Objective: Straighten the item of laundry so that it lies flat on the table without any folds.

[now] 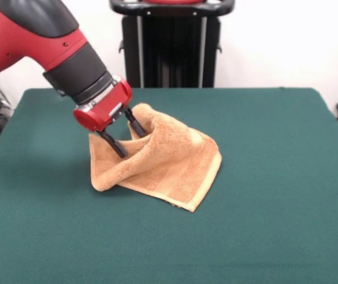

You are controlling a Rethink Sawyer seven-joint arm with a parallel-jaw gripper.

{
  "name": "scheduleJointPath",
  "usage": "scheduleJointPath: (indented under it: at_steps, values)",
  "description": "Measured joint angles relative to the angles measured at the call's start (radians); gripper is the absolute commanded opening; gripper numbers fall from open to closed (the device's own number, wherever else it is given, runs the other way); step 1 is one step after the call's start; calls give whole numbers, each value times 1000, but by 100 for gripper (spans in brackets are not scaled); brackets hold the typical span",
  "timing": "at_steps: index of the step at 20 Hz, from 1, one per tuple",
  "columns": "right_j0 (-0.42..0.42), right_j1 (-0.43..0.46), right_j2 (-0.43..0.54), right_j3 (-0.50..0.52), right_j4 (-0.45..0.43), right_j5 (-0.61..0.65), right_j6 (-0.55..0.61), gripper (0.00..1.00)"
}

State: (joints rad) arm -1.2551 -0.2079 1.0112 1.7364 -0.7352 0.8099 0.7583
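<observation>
The orange-tan towel lies crumpled near the middle of the green table. Its left part is bunched up into a raised peak by the gripper, and its right part slopes down to a corner that lies flat at the front. The woven band shows along the lower right edge. I cannot make out the tag. My gripper comes down at a slant from the upper left. Its two black fingers stand apart and straddle a raised fold of the towel. The near finger is in front of the cloth and the far one is sunk into the fold.
The robot's black pedestal stands behind the table's far edge. The red and black arm crosses the upper left of the view. Some dark gear shows off the table at the left and right edges.
</observation>
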Motion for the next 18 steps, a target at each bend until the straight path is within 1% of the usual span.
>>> scheduleJointPath:
  at_steps: [4, 10, 18]
  values:
    - [21, -25, -22, -11, -5, 23, 0, 100]
    - [43, -63, -48, -23, -26, 26, 0, 100]
    - [48, -105, -56, -29, -37, 28, 0, 100]
